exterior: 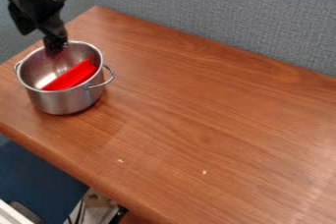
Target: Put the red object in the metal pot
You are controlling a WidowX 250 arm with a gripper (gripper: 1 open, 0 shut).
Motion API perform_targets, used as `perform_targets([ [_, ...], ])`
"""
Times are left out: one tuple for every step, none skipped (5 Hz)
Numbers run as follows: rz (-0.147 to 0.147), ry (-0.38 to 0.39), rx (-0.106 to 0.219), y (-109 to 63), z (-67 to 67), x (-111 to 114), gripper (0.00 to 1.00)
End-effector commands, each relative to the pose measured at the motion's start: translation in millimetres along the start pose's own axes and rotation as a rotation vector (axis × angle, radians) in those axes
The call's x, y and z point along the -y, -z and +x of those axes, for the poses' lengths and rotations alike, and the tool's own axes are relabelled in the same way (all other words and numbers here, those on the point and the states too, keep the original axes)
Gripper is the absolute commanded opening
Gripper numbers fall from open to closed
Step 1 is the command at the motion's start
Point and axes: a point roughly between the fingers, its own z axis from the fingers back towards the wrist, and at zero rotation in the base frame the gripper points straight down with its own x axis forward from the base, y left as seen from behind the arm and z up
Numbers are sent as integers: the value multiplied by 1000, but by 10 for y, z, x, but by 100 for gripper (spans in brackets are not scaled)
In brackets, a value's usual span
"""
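on the left end of a wooden tabletop [210, 110] sits the metal pot [61, 81], and the red object [74, 76] lies inside it, leaning against the inner wall — the placing looks done. just above the pot's far rim, a black end effector [55, 43] hangs with jaws spread wide, holding nothing. the block looks rigid, light and smooth — best gripped across its narrow middle, where its long sides run parallel.

Red object [73, 75] inside metal pot [59, 98]
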Motion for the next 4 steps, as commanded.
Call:
perform_targets([
  [44, -44, 50, -56, 159, -79, 100],
  [72, -130, 3, -62, 257, -186, 100],
  [95, -216, -52, -26, 329, -275, 100],
  [84, -233, -104, 85, 250, -93, 100],
])
